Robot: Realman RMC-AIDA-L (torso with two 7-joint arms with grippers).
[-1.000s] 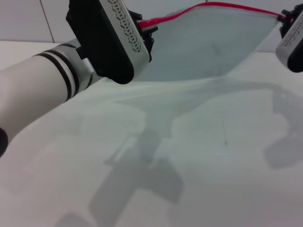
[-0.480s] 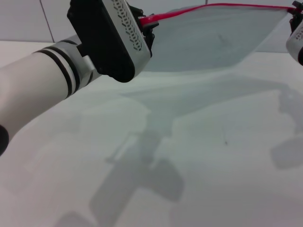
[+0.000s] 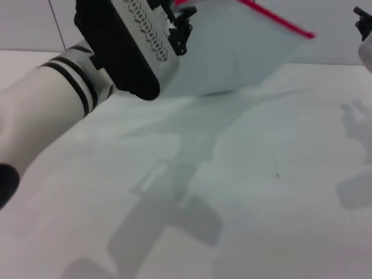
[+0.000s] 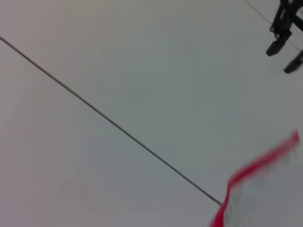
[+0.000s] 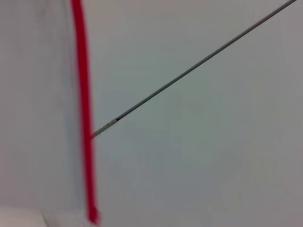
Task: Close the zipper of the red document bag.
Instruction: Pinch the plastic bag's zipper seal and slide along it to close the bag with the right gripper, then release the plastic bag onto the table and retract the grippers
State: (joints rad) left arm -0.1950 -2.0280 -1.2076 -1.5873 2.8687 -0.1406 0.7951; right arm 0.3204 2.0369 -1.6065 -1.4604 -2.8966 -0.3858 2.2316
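The red document bag (image 3: 232,52), a translucent pale pouch, hangs in the air at the top of the head view. My left gripper (image 3: 179,26) is shut on its left corner. The zipper (image 3: 279,22) runs as a thin red strip along the bag's upper edge, and its right end hangs free. The right gripper (image 3: 365,23) sits at the far right edge, apart from the bag. In the left wrist view the right gripper (image 4: 285,56) shows two fingers spread apart with nothing between them, and the zipper (image 4: 258,165) is a blurred red line. The right wrist view shows the zipper (image 5: 83,94) beside the bag (image 5: 38,94).
A white table (image 3: 261,203) lies below the bag, with the arms' shadows on it. A pale wall (image 3: 35,23) with a thin dark seam stands behind. My left forearm (image 3: 52,110) fills the left side of the head view.
The right gripper has let go of the zipper's right end and drawn off to the right. The bag's free end has swung back toward the left gripper, which has risen slightly.
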